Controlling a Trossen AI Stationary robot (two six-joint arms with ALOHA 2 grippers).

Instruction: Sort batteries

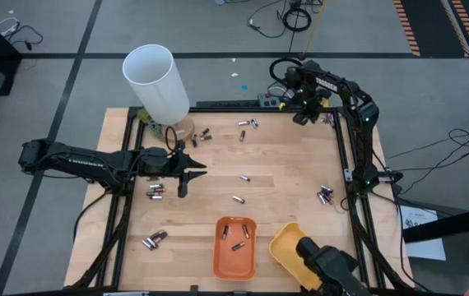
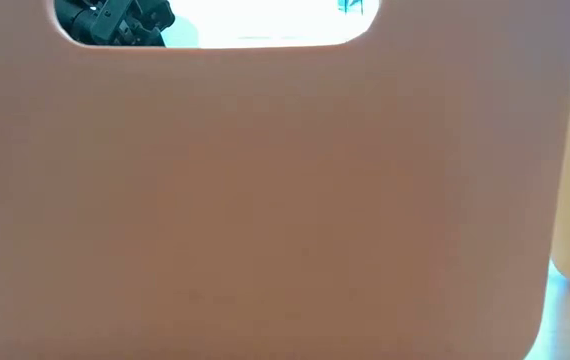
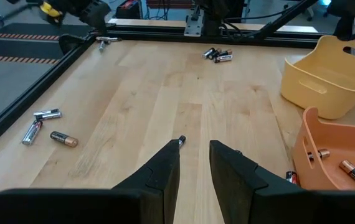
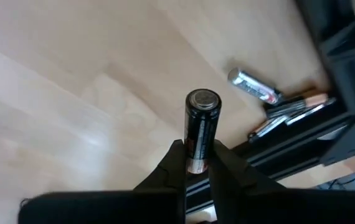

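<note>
- Right gripper (image 4: 197, 163): closed on 1 dark battery (image 4: 200, 127) with a coppery band, held by its lower part, the flat metal end pointing up toward the wrist camera. In the high view this gripper (image 1: 307, 113) hangs over the far right corner of the table (image 1: 284, 197).
- Below the held cell lie a silvery battery (image 4: 254, 86) and others against the black frame rail (image 4: 302, 134); these wait their turn.
- Step in hand, by judgement: set the held cell down again near the far end of the table. Keep the grip firm and the cell steady, since little of its length sits between the fingers.
- Orange tray (image 1: 234, 247): near edge, already holding 3 batteries (image 1: 233, 233). The yellow tray (image 1: 288, 247) stands just beside it, tilted; whether it holds anything is hard to tell.
- Release low over the table so the cell does not bounce away.
- Left gripper (image 3: 194, 157): partly open, holding nothing, over mid-table with a loose battery (image 3: 181, 140) near its fingertips.
- Scattered batteries (image 3: 45, 124) remain; a white tube (image 1: 157, 82) stands at the far left.
</note>
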